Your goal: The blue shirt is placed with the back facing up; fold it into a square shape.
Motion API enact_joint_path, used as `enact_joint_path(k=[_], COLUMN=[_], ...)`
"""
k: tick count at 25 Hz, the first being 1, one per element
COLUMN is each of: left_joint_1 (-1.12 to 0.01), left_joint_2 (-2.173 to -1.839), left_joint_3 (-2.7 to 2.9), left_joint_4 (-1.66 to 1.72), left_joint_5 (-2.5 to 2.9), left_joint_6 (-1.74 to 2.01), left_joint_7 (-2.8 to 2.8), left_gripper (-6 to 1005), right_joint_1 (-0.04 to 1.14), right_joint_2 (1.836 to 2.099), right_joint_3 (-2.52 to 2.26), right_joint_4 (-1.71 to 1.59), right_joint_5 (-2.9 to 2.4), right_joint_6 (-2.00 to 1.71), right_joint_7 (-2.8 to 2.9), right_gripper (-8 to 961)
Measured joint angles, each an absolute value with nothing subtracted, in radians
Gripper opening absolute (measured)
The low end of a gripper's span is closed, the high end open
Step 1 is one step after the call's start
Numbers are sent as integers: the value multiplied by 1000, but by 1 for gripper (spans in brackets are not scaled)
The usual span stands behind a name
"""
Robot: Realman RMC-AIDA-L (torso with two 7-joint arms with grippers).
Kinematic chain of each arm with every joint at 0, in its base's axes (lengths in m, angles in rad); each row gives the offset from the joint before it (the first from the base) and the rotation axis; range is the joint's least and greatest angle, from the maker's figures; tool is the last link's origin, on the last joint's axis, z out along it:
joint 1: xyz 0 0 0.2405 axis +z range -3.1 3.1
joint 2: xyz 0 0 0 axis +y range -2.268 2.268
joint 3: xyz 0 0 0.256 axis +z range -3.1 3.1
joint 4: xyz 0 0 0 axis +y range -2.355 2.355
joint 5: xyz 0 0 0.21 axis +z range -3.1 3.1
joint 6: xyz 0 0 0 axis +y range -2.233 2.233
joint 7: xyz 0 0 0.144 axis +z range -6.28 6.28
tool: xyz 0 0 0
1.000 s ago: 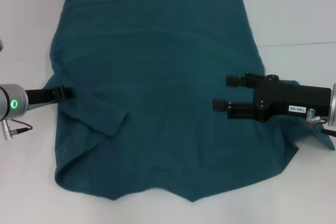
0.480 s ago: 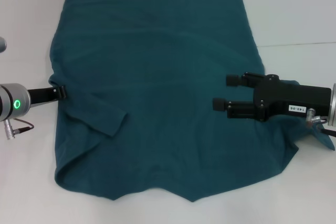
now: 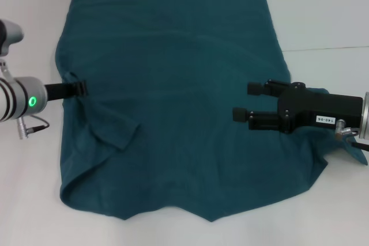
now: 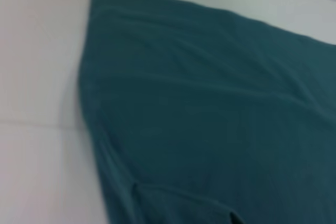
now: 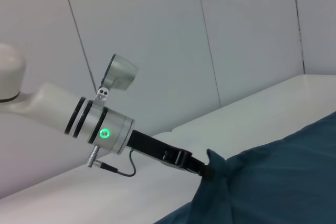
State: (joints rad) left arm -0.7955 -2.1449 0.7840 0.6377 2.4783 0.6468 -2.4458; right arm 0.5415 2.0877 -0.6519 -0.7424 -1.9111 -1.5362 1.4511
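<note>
Shirt fabric fills most of the head view: the blue shirt is lying flat on the white table, reaching from the top edge of the frame down to a notched hem at the bottom, with a sleeve flap folded inward at the lower left. At the left edge, the left gripper is clamping a pinch of the shirt's side edge and, compared with half a second ago, is sitting higher and further in, with the cloth rising into a small peak at its tip; this suggests the left side is beginning to be lifted for a fold toward the middle. At the right of the frame, the right gripper is hovering over the shirt's right side with its two fingers spread apart and nothing between them, unchanged over the last second, so it appears to be waiting. In the left wrist view, only the blue shirt is showing, filling the centre and right of the picture, with the table running along the left side and a small crease near the bottom. In the right wrist view, the left gripper is reaching in from the left, closed on a raised point of the blue shirt, which is occupying the lower right corner.
</note>
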Motion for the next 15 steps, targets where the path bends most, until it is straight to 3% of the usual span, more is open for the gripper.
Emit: enact_joint_path(k=[15], left_joint_1=[-861], left_joint_2=[-2164], left_joint_3=[819], left_joint_4=[633], left_joint_5=[2451], left_joint_6=[646], left_joint_7=[-2449], left_gripper=[49], right_joint_1=[541], right_joint_2=[2088], right_joint_3=[-652], right_joint_4=[-736], right_joint_5=[-1908], right_joint_6=[-1537], right_joint_7=[1443], right_gripper=[913])
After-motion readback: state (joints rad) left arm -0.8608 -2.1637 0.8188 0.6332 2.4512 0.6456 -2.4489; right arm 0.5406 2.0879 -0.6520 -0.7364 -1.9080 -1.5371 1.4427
